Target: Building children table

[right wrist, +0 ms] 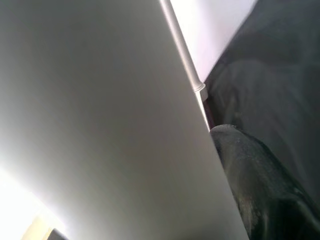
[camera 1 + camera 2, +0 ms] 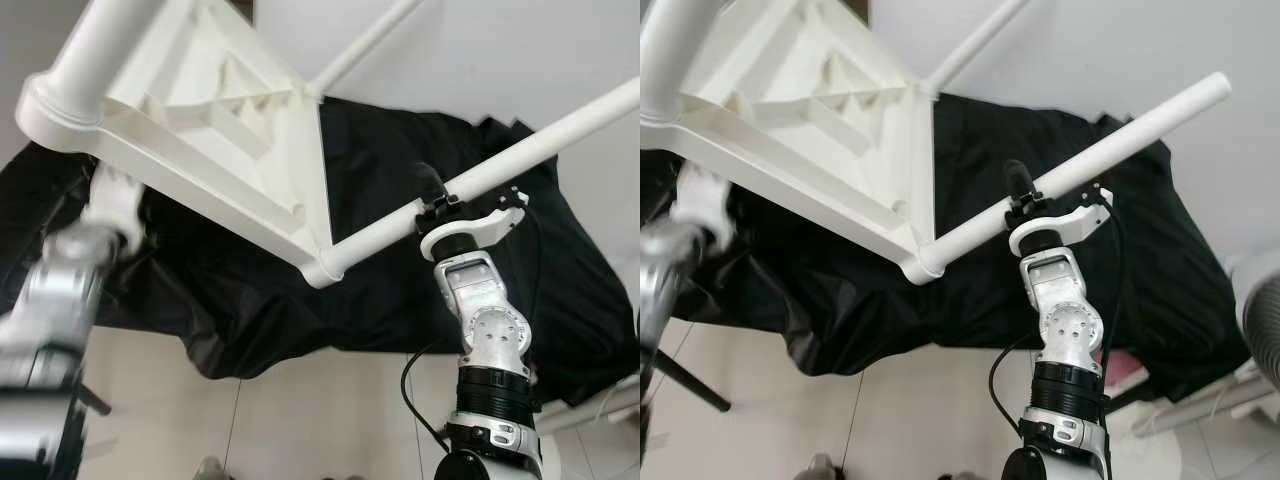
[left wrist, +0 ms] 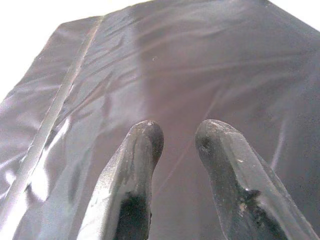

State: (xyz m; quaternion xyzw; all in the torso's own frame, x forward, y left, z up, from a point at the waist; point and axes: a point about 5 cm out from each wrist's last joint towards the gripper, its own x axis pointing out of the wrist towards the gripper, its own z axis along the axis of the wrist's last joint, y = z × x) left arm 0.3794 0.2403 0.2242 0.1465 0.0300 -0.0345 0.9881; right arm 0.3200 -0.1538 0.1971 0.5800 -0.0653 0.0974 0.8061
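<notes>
Three round white legs showed on the small white plastic table (image 2: 230, 130), which was held in the air, tilted, with its ribbed underside turned to the camera. One white leg (image 2: 470, 185) ran from the low corner socket of the table up toward the robot's right. A second thick leg (image 2: 105, 45) stood at the corner on the left, and a thin third leg (image 2: 365, 45) went up behind the top. No container was in view.

Behind the table lay a big crumpled sheet of shiny black plastic (image 2: 380, 280), spread over something; it filled most of the background. Below it there was a pale floor (image 2: 300, 410), and a thin black cable (image 2: 415, 400) hung beside the right arm.

The right arm was reaching forward, about level, and the right gripper (image 2: 440, 200) was clenched around the white leg near its middle. The left arm was blurred and lifted under the left corner of the table. The left gripper (image 3: 177, 145) had its two black fingers apart with nothing between them, pointing at the black sheet.
</notes>
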